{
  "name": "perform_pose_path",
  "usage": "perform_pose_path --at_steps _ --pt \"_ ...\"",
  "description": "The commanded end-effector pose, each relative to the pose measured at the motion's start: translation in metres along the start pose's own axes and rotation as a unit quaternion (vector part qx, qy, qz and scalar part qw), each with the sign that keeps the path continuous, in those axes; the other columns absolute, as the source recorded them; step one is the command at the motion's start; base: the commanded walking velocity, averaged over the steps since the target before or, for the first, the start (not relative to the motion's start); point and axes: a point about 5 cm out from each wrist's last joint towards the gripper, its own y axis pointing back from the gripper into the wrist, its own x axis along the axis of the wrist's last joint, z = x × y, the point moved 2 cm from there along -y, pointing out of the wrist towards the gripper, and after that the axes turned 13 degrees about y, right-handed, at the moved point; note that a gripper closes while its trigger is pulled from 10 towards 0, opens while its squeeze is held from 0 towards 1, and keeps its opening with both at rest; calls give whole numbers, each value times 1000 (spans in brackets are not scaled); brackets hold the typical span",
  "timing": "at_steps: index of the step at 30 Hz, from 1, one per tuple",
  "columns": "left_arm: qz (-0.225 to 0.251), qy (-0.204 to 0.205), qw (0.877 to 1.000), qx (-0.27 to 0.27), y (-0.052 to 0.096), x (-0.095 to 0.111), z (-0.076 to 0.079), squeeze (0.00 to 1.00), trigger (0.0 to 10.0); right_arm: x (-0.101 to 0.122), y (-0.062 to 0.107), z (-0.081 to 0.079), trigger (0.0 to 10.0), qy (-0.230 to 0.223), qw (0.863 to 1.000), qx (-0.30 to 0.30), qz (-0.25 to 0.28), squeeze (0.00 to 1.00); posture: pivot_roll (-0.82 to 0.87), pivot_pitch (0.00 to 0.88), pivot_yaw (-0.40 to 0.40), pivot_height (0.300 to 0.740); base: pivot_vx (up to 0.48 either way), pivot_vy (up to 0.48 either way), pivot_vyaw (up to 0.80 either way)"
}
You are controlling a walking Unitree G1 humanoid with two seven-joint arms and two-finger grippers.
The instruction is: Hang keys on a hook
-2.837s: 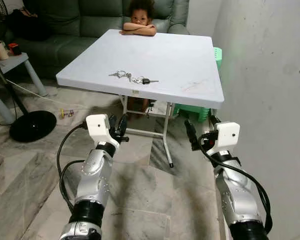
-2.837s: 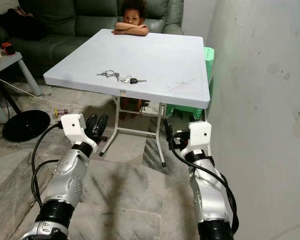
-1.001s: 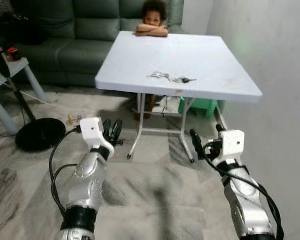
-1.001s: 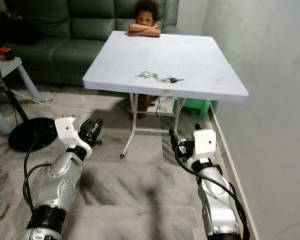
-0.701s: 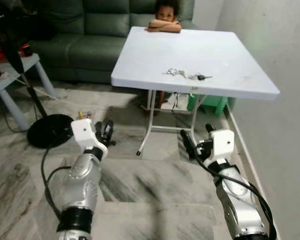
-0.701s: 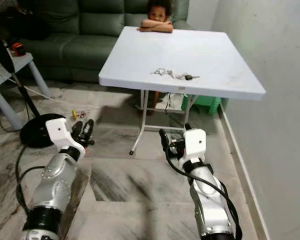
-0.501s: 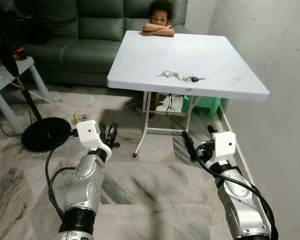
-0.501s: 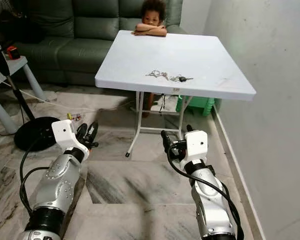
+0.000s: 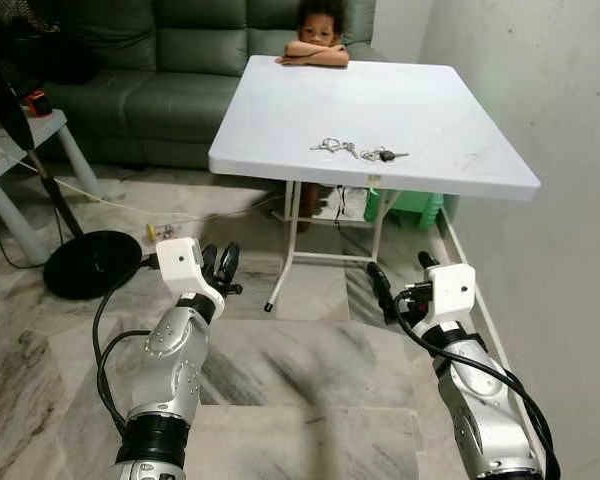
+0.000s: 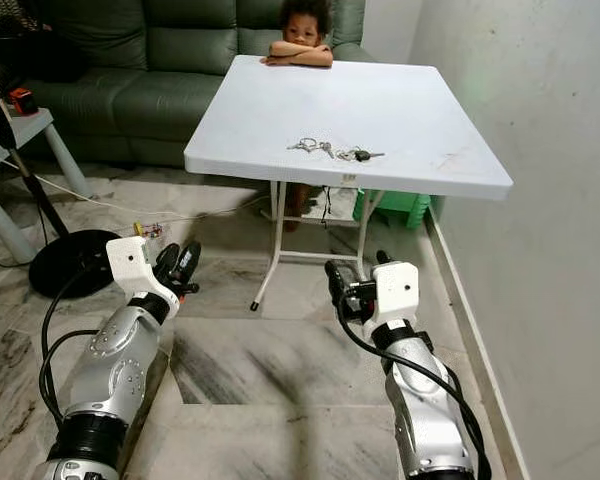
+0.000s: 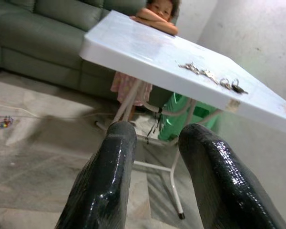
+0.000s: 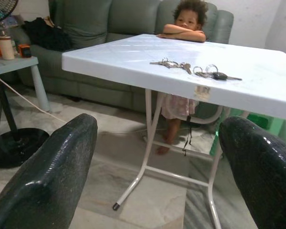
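— On the white folding table (image 9: 280,120), toward its near edge, what lay there?

— The keys (image 9: 357,152), strung out in a short line: a ring of silver keys on the left and a black-headed key on the right, flat on the top and well apart from both arms.

— Where were the arms?

— Both were held a little above table-top height, short of the table. The left gripper (image 9: 221,268) was near the left, its fingers (image 11: 102,191) only slightly apart. The right gripper (image 9: 401,285) was near the right, its fingers (image 12: 50,171) spread wide. Neither held anything.

— Did the wrist views add anything to the head views?

— Yes. The right wrist view looked under the table and showed the white legs, a person's legs (image 12: 174,121) standing behind them, and a small pale sticker (image 12: 202,90) on the table's near edge. Its writing was too small to read. The head views instead showed the whole table top and a person (image 9: 317,40) leaning folded arms on the far edge.

— And the room?

— A green sofa (image 9: 150,70) stood along the far side. A plain pale wall (image 9: 550,110) ran down the right. A green plastic stool (image 9: 412,203) sat under the table's right side. On the left stood a fan's round black base (image 9: 92,263) and a small grey side table (image 9: 25,140) with small things on it. The floor (image 9: 300,370) was grey-veined marble tile.
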Motion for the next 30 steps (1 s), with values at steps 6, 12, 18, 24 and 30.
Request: perform_pose_path --at_steps 6,12,18,24,30 --pt "6 -11 1000 -13 0 5 4 0 10000 7 -2 4 10000 0 1000 -7 11 0 83 0 -50 740 443 0 0" --pt "7 -14 1000 -19 -1 6 7 0 10000 8 -3 4 10000 -2 1000 -9 12 0 80 0 -45 740 458 0 0" --pt "6 -14 1000 -21 -2 6 7 0 10000 8 -2 5 10000 -2 1000 -12 11 0 78 0 -42 740 456 0 0" --pt "6 -15 1000 -21 -3 6 8 0 10000 8 -3 5 10000 -3 1000 -12 11 0 79 0 -42 740 454 0 0" --pt "7 -14 1000 -22 -3 7 8 0 10000 8 -3 5 10000 -3 1000 -12 11 0 81 0 -43 740 451 0 0"
